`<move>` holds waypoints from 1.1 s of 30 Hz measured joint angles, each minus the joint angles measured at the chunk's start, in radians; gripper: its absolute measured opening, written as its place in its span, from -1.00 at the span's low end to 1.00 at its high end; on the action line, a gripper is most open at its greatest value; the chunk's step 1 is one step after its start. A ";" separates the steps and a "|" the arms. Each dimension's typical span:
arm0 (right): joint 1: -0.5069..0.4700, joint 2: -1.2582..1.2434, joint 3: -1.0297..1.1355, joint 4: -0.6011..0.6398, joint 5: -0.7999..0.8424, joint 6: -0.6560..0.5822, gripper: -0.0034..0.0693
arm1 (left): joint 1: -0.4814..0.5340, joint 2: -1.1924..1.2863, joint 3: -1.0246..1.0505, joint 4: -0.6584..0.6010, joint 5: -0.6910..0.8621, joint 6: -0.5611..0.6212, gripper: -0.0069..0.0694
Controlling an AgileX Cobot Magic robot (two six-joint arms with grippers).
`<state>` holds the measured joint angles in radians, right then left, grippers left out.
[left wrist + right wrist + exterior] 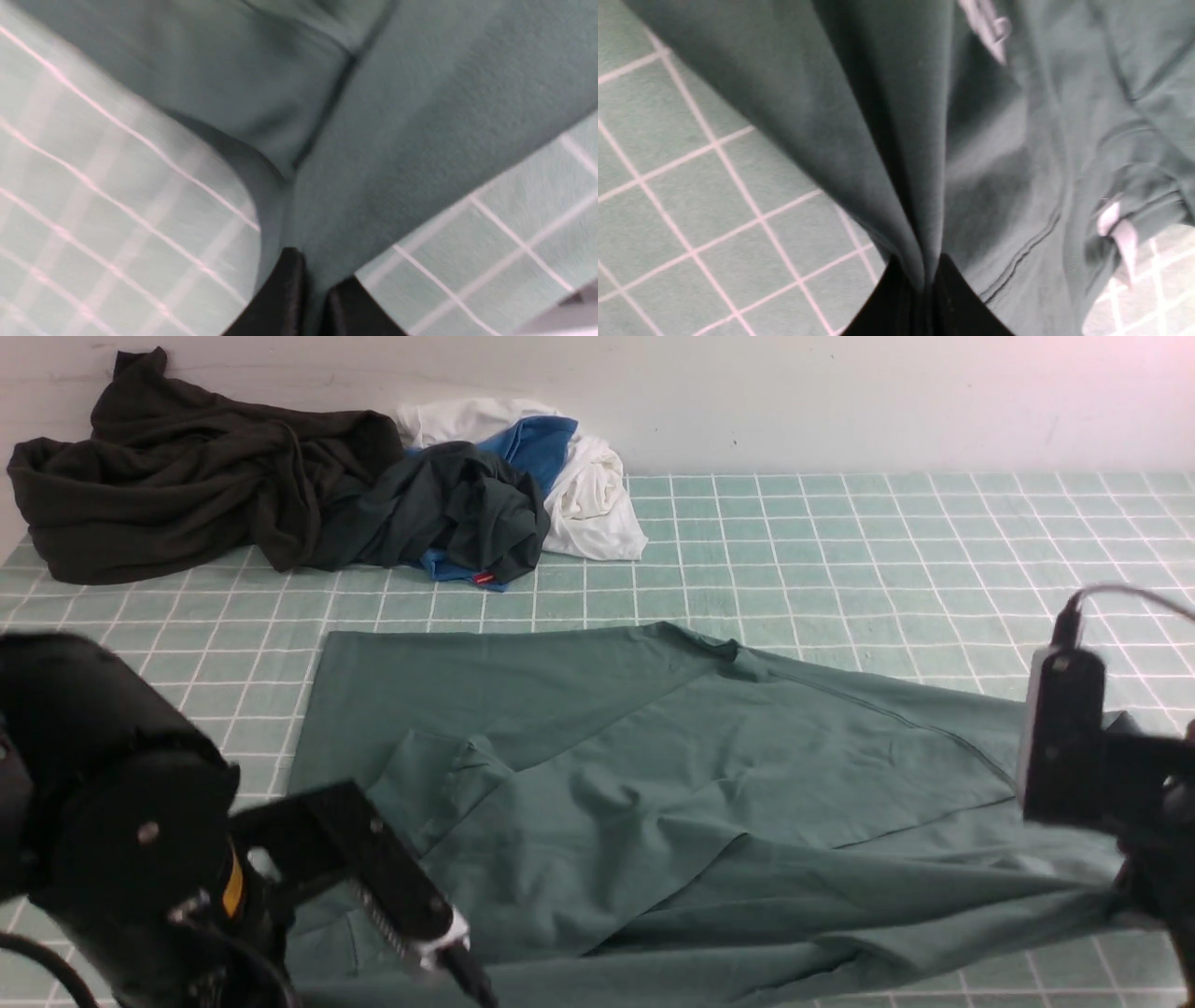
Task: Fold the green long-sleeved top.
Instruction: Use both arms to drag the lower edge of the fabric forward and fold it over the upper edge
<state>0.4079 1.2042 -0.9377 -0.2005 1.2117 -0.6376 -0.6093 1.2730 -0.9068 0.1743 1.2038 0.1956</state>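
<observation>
Since each pinches only a thin bunch of cloth, the left tool clamped on one edge of the green top and the right tool on another, a quick lift could let the jersey slip free, or pull it unevenly and spoil the fold. The top lies spread on the surface, in front of the pile of clothes and apart from it. No container is in view.

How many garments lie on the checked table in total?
5: the green long-sleeved top spread in front; piled together at the back left, a dark olive-brown garment, a dark green-black garment, a blue garment and a white garment. More may lie hidden beneath these.
</observation>
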 joint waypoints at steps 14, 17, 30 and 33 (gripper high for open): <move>-0.227 0.439 -0.495 0.125 -0.107 -0.117 -0.88 | 0.247 0.431 -0.692 0.126 0.024 0.158 -0.77; -0.243 0.544 -0.591 0.136 -0.159 -0.095 -0.88 | 0.316 0.557 -0.791 0.115 -0.004 0.183 -0.77; -0.245 0.859 -0.703 0.069 -0.508 0.129 -0.56 | 0.441 0.900 -0.940 0.086 -0.313 0.202 -0.52; -0.248 0.869 -0.706 0.010 -0.554 0.274 -0.31 | 0.458 0.921 -0.940 0.093 -0.364 0.177 -0.27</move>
<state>0.1601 2.0730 -1.6440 -0.1903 0.6581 -0.3631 -0.1511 2.1941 -1.8473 0.2677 0.8396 0.3725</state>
